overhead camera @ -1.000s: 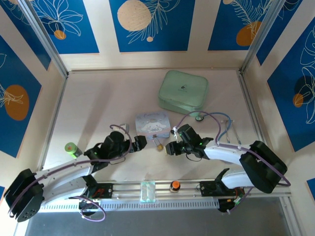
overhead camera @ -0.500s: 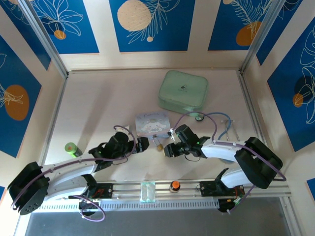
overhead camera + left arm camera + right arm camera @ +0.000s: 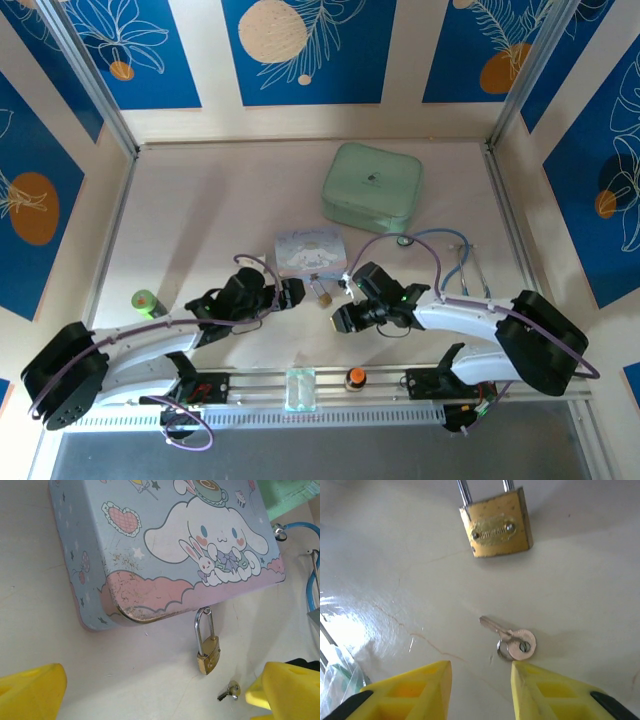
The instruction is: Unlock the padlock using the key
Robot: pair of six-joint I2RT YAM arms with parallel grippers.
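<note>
The brass padlock (image 3: 208, 656) lies flat on the table, its silver shackle hooked through the latch of the pale-blue cartoon tin (image 3: 150, 545). In the top view the padlock (image 3: 322, 293) sits between both grippers. The small silver key (image 3: 513, 640) lies loose on the table just below the padlock (image 3: 495, 527). My right gripper (image 3: 481, 680) is open, and its right yellow finger tip (image 3: 540, 680) sits just short of the key's head. My left gripper (image 3: 160, 700) is open too, with the key (image 3: 228, 691) by its right finger (image 3: 290, 685).
A mint-green case (image 3: 372, 187) lies at the back. A blue-tubed stethoscope (image 3: 445, 245) lies right of the tin. A green-capped object (image 3: 148, 303) is at the left edge. On the front rail sit an orange-topped bottle (image 3: 354, 378) and a clear item (image 3: 299, 388).
My right gripper has slid toward the near edge, away from the padlock, and now frames the key. My left gripper has stayed in place.
</note>
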